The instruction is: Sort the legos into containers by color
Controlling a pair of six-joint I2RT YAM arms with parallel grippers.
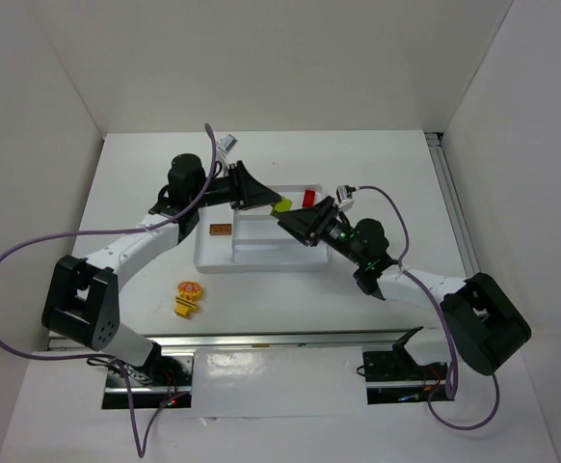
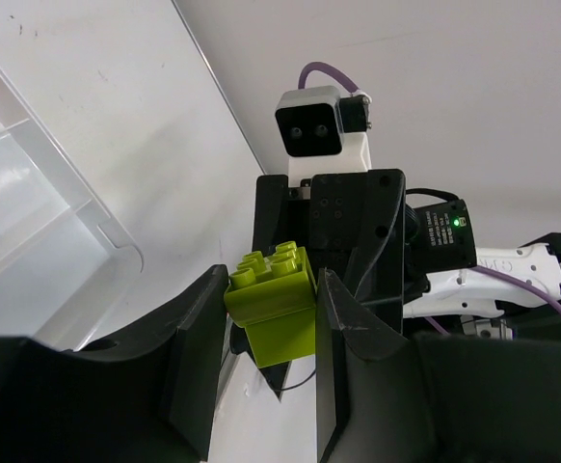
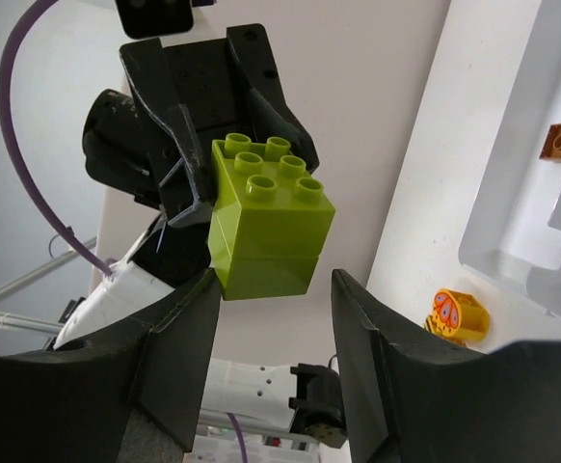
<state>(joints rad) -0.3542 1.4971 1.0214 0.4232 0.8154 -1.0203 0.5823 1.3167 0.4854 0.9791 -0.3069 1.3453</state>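
Above the middle of the tray [image 1: 261, 267], both arms meet from opposite sides at one lime-green lego [image 1: 281, 205], held aloft clear of the counter [image 1: 146, 174]

- Left fingers [image 2: 199, 357]: clamped on the lime-green lego, one on each flank, studs facing the wrist camera
- Right fingers [image 3: 179, 357]: apart, tips on either side of the lego's lower end; left tip at its corner, a sliver of gap on the other side. Contact cannot be told
- The lime-green piece reads as two bricks stacked, with a seam across the side in the right wrist view

Tray contents:
- red lego [image 1: 308, 198] at the far right corner, in the farthest narrow section, just beside the right arm's wrist
- brownish-orange lego [image 1: 221, 230] in the tall left section, lying flat

On the counter, near-left of the tray and apart from it: yellow-orange legos [image 1: 189, 299], two pieces touching, the farther one with a round patterned face
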